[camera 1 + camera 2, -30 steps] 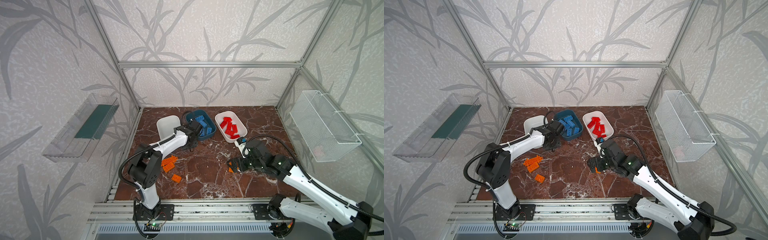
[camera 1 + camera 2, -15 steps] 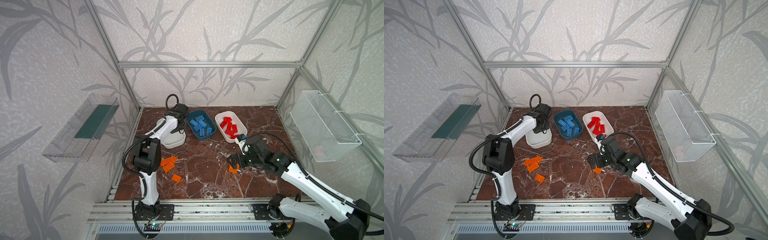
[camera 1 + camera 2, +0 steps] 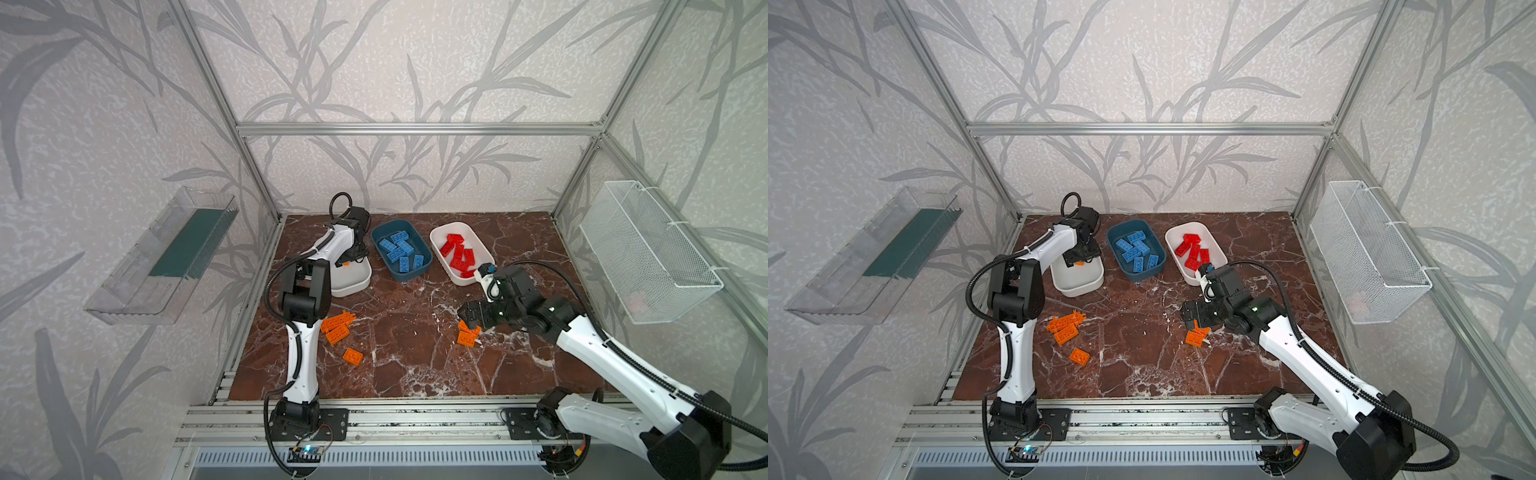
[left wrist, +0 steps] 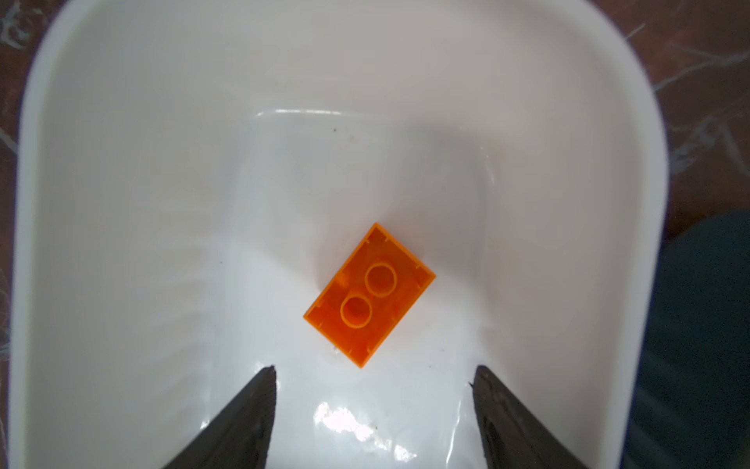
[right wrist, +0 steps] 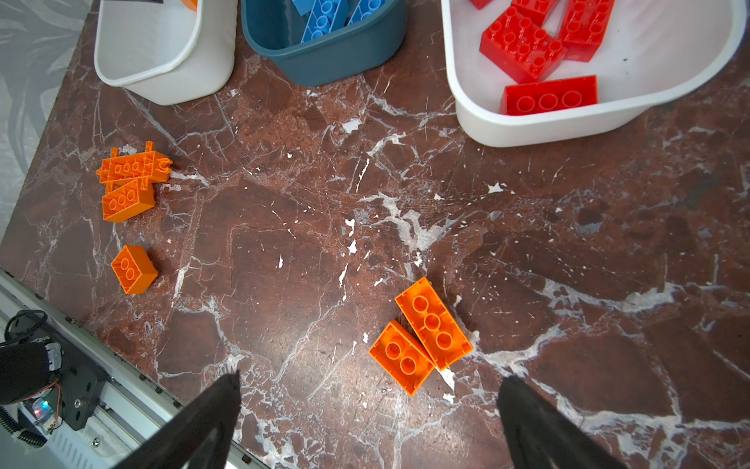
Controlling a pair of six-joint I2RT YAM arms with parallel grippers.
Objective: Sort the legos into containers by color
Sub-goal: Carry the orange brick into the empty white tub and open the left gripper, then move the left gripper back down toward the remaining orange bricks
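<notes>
**Legos, orange:** one brick, underside up, inside the left white tub, below the left claw. That claw's jaws are spread and touch nothing. On the counter, a cluster and a single brick lie near the left arm's base. A touching pair lies just ahead of the right claw, which is spread wide and empty.

**Legos, blue**: in the teal tub, the middle one.

**Legos, red**: in the right white tub.

All three tubs stand in a row at the counter's back.
</notes>
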